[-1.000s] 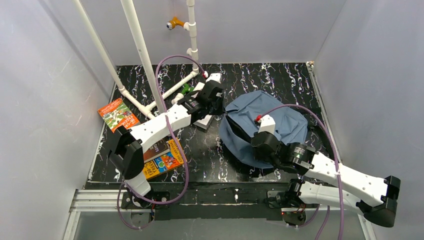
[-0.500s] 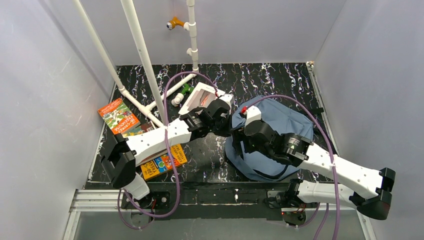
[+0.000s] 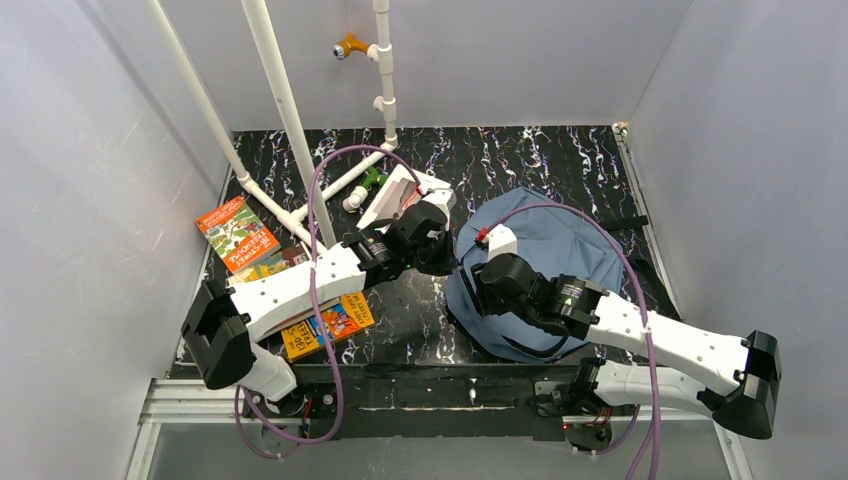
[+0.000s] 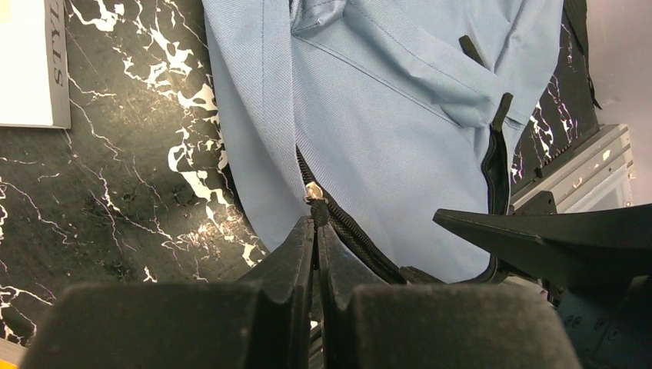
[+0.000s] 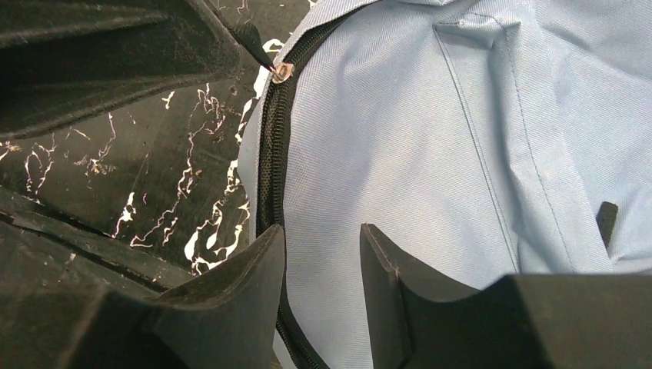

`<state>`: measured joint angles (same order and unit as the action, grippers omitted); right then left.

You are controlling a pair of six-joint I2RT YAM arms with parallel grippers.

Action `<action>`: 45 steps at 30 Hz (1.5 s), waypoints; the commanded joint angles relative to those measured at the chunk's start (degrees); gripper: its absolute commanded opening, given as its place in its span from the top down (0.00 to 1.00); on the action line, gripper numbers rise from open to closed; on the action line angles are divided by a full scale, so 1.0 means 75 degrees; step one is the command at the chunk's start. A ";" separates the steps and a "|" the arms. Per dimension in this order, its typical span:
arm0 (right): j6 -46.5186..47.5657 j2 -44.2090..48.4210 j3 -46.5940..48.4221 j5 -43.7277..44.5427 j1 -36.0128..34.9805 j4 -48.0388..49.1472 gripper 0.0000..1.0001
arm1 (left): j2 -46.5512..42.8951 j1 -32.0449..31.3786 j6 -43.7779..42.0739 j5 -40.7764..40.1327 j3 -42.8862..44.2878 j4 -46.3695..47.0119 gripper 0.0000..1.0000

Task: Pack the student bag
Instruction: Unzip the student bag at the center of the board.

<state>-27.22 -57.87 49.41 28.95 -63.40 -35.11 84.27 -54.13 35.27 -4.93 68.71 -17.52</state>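
The backpack point(image 3: 560, 245) lies right of centre on the surface point(image 3: 520, 155), soft and limp; my left end effector point(image 4: 315, 221) pinches its zipper pull point(image 4: 313, 191), the best hold, my right end effector point(image 5: 321, 232) parted over fabric.

Grey spine of white book point(image 4: 27, 61) in left wrist view, letters roughly "STYL", print on orange book point(image 3: 236, 231) cover too small to read

Even diffuse light, soft shadows, sharp top view, blurred wrist-view foregrounds
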 commanded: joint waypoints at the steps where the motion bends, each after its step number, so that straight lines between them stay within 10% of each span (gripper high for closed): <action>1: -0.0142 0.0110 -0.0411 -0.0247 -0.0023 0.0806 0.50 | -0.0343 0.0020 0.0152 -0.0054 -0.0012 0.0087 1.00; 22: 0.0388 -0.0025 -0.0741 -0.1045 -0.0020 0.1534 0.36 | -0.0304 0.0015 0.0273 0.0100 0.0053 0.0121 1.00; 32: 0.0244 -0.0024 -0.1458 0.0087 -0.0020 0.2311 0.56 | -0.0489 0.0022 0.0626 0.0131 -0.0437 0.0286 1.00; 36: 0.0109 -0.0220 -0.1243 0.0104 -0.0020 0.1808 0.99 | -0.0453 0.0022 0.0639 -0.0200 -0.0439 0.0245 1.00; 45: -0.1056 0.0703 -0.1545 -0.2328 -0.0032 0.1173 0.99 | 0.1249 0.0168 -0.0353 -0.1689 0.1038 -0.0215 1.00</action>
<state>-29.85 -57.21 39.55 20.88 -63.40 -24.34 88.14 -54.06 36.82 -9.76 69.45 -18.31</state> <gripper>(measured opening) 0.055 0.013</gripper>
